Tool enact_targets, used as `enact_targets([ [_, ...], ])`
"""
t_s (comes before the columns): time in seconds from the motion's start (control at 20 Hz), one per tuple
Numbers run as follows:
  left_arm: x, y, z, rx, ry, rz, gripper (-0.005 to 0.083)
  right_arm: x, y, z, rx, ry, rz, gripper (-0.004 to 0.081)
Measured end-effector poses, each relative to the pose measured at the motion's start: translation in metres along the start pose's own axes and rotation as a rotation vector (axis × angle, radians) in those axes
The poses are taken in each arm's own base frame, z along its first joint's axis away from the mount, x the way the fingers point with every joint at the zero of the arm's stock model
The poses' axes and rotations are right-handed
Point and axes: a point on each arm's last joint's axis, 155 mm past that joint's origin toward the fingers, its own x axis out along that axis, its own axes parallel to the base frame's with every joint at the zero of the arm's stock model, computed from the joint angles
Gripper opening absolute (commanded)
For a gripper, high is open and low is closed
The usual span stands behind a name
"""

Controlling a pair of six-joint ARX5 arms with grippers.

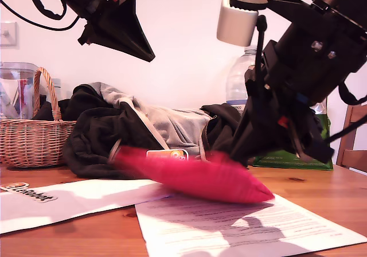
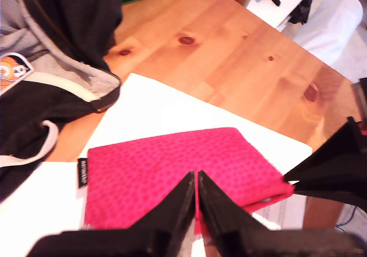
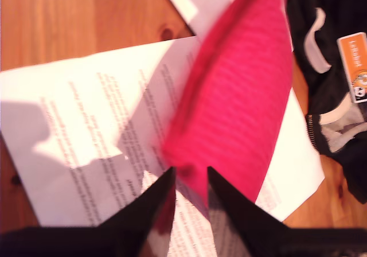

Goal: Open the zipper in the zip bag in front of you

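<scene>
The zip bag [image 1: 195, 176] is a flat, padded, bright pink-red pouch with a fine dotted pattern and a small black label [image 2: 82, 172] on one short end. It lies near the middle of the desk [image 1: 344, 199] on white printed sheets [image 1: 241, 228], just in front of a dark clothing pile [image 1: 97, 131]. In the exterior view it is tilted and motion-blurred, with the end toward that view's left raised and the other end down on the paper. The zipper [image 2: 265, 200] shows only as a small silver glint on the edge. My second pincer [image 3: 189, 179] is pinching the pouch at that end. My first pincer [image 2: 196, 194] hangs well above the pouch, fingers pressed almost together and holding nothing.
</scene>
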Motion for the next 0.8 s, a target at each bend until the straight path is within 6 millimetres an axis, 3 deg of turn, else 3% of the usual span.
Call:
enact_targets([
  [0.15,0.000,-0.001,0.000,0.000,0.002,-0.002,-0.0020,0.000,0.005,-0.004,-0.011,0.017,0.018,0.0188],
  [0.3,0.000,-0.001,-0.002,-0.004,0.009,-0.004,-0.0020,-0.002,0.003,-0.001,0.085,0.006,0.010,-0.0018],
  [0.35,0.000,-0.001,-0.003,0.002,0.010,-0.003,-0.0020,-0.005,-0.002,0.004,0.155,-0.016,-0.007,-0.0011],
  [0.6,-0.025,-0.005,0.017,0.048,-0.070,0.044,-0.0020,-0.041,-0.050,0.041,0.652,-0.243,-0.125,-0.0012],
  [0.8,-0.048,-0.001,0.054,0.138,-0.267,0.141,-0.0020,-0.053,-0.084,0.038,0.900,-0.334,-0.193,-0.0012],
])
